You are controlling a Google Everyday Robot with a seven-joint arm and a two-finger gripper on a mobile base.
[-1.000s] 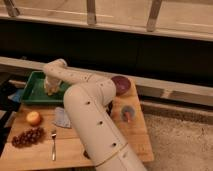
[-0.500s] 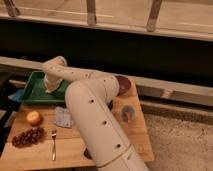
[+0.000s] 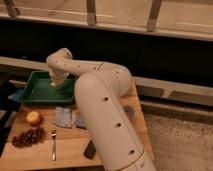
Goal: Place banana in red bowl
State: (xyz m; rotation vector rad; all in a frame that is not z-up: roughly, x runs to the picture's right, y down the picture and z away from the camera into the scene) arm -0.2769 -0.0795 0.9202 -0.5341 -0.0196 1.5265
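Note:
My gripper (image 3: pixel 57 80) is at the end of the white arm (image 3: pixel 102 100), which reaches across the wooden table (image 3: pixel 30 159) to the right part of a green tray (image 3: pixel 35 91). A small pale shape (image 3: pixel 55 83) shows at the gripper's tip, well above the tray floor. I cannot tell whether it is the banana. The red bowl is out of view. The arm hides the right middle of the table.
A round yellow-orange fruit (image 3: pixel 34 118), dark grapes (image 3: pixel 29 136) and a fork (image 3: pixel 53 145) lie at the front left. Grey-blue packets (image 3: pixel 63 117) lie in front of the tray. A dark flat object (image 3: pixel 90 149) and a bluish thing (image 3: pixel 131 111) show beside the arm.
The gripper has stayed over the tray's right part. The arm now covers the purple bowl that showed at the table's back right before.

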